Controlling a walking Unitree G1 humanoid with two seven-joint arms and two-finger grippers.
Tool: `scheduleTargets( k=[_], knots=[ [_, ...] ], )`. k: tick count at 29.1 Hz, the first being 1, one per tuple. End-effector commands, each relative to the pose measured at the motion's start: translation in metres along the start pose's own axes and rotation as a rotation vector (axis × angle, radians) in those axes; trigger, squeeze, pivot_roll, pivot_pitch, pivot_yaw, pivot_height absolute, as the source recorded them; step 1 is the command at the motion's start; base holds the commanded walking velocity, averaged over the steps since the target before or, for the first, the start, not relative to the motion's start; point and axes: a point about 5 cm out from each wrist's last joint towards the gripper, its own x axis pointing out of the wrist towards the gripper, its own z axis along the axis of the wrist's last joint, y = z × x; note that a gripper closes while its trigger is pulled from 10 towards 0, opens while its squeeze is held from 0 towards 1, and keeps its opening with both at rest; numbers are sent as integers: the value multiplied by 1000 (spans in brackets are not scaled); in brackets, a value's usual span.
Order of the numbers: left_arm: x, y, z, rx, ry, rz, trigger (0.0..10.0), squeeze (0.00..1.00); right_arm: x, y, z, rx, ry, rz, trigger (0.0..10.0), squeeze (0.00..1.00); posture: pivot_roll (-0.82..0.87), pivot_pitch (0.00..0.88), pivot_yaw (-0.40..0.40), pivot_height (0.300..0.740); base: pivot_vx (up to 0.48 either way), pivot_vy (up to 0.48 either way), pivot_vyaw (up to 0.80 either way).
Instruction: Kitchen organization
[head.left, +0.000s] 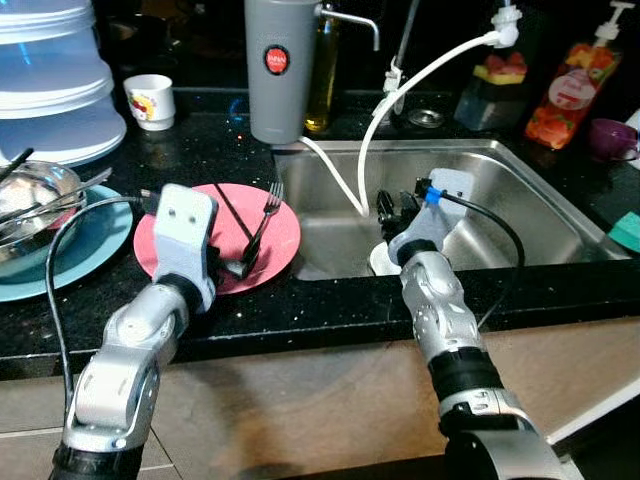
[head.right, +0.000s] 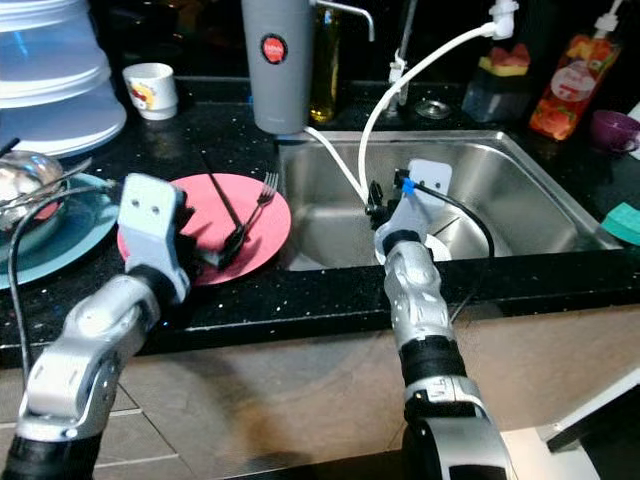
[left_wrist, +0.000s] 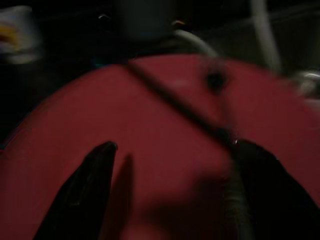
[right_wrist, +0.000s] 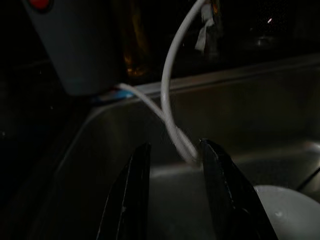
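A pink plate (head.left: 195, 245) carrying a fork (head.left: 263, 222) and a dark stick sits on the black counter (head.left: 330, 305) beside the sink (head.left: 540, 200), where the left gripper (left_wrist: 170, 165), fingers apart, hovers just above it, seemingly about to pick up cutlery, while the right gripper (right_wrist: 172, 170), parted, hangs over the basin.

1. Grey canister (head.left: 279, 70) behind the sink: round red label with white lettering, too small to read.
2. Orange bottle (head.left: 570, 95) with pump top: fruit-picture label with a white patch, print illegible.
3. White cup (head.left: 151, 101): coloured picture, no words legible.
4. No other readable text, brands, numbers or signs.
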Motion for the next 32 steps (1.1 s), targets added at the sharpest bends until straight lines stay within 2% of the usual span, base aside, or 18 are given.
scheduleTargets(
  k=[1, 4, 10, 16, 20, 22, 32],
  knots=[
    [-5, 15, 0, 26, 2, 97, 10000, 0, -2, -1, -5, 20, 31, 12, 10000, 0, 175, 65, -84, 740, 0, 0, 0],
    [-7, 22, 8, 16, -28, 132, 10000, 0, -2, -1, -9, 31, 52, 16, 10000, 0, 182, 62, -94, 740, 0, 0, 0],
    [-6, 22, 12, 0, -49, 153, 10000, 0, -2, 3, -12, 31, 75, 30, 10000, 0, 182, 60, -96, 740, 0, 0, 0],
    [-4, 25, 19, 27, -59, 179, 10000, 0, 2, 6, -10, 50, 90, 49, 10000, 0, 180, 55, -95, 740, 0, 0, 0],
    [-2, 25, 19, 34, -50, 180, 10000, 0, 2, 7, -12, 51, 101, 58, 10000, 0, 179, 55, -95, 740, 0, 0, 0],
    [-2, 24, 17, 3, -35, 196, 10000, 0, 2, 10, -15, 41, 130, 76, 10000, 0, 178, 57, -92, 740, 0, 0, 0],
    [0, 22, 17, 36, -24, 200, 10000, 0, -1, 17, -24, 41, 179, 98, 10000, 0, 179, 62, -89, 740, 0, 0, 0]
  ],
)
